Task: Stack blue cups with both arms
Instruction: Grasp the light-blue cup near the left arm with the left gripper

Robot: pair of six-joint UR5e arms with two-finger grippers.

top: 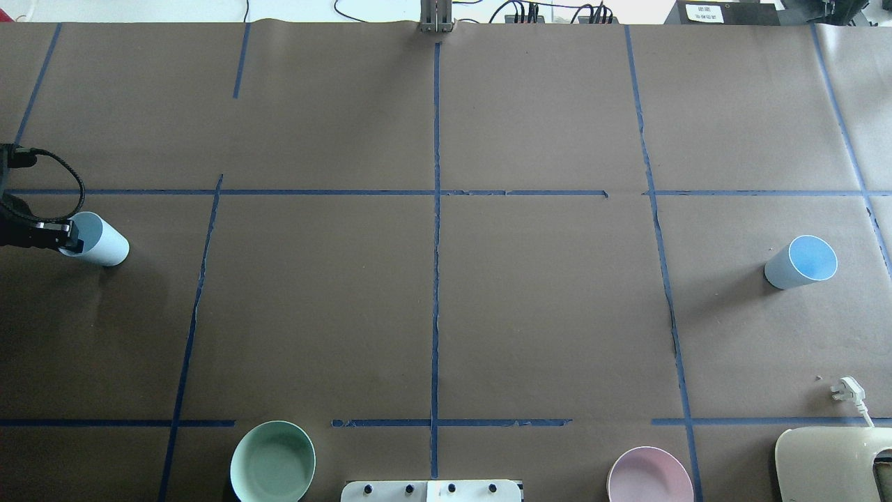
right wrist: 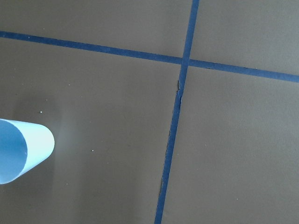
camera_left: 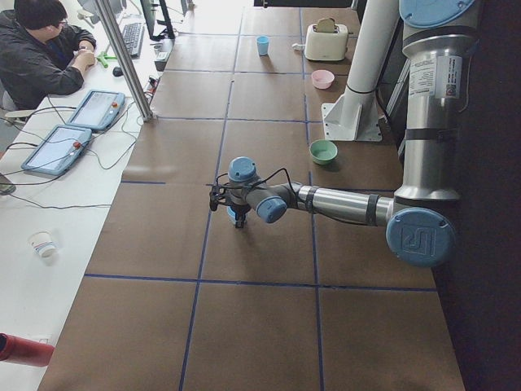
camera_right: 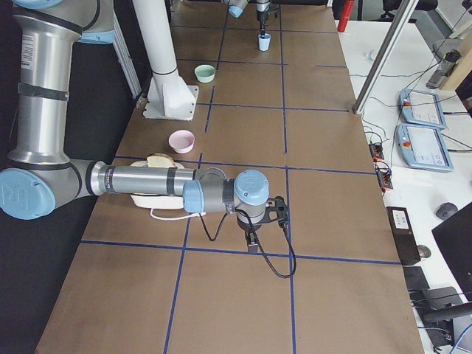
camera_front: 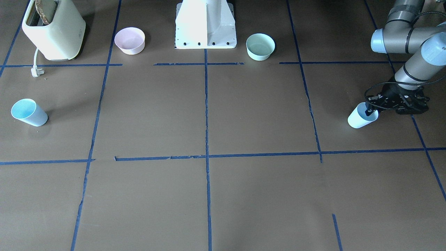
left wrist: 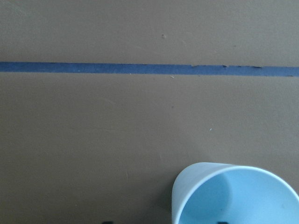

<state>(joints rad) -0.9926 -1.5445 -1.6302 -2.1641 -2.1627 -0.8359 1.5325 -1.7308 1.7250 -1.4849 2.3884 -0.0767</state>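
Note:
One blue cup (camera_front: 360,118) stands at the table's end on my left side; it also shows in the overhead view (top: 101,242) and the left wrist view (left wrist: 233,196). My left gripper (camera_front: 369,111) is down at its rim, closing, with one finger inside the cup and one outside. The other blue cup (camera_front: 28,112) stands alone at the opposite end, also in the overhead view (top: 801,261) and at the left edge of the right wrist view (right wrist: 21,151). My right gripper (camera_right: 252,237) shows only in the exterior right view, well above the table; it is open.
A cream toaster (camera_front: 52,29) with its loose plug (camera_front: 36,72) stands by the pink bowl (camera_front: 130,40). A mint-green bowl (camera_front: 260,46) sits on the other side of the white pedestal (camera_front: 205,26). An operator (camera_left: 41,49) sits at a side desk.

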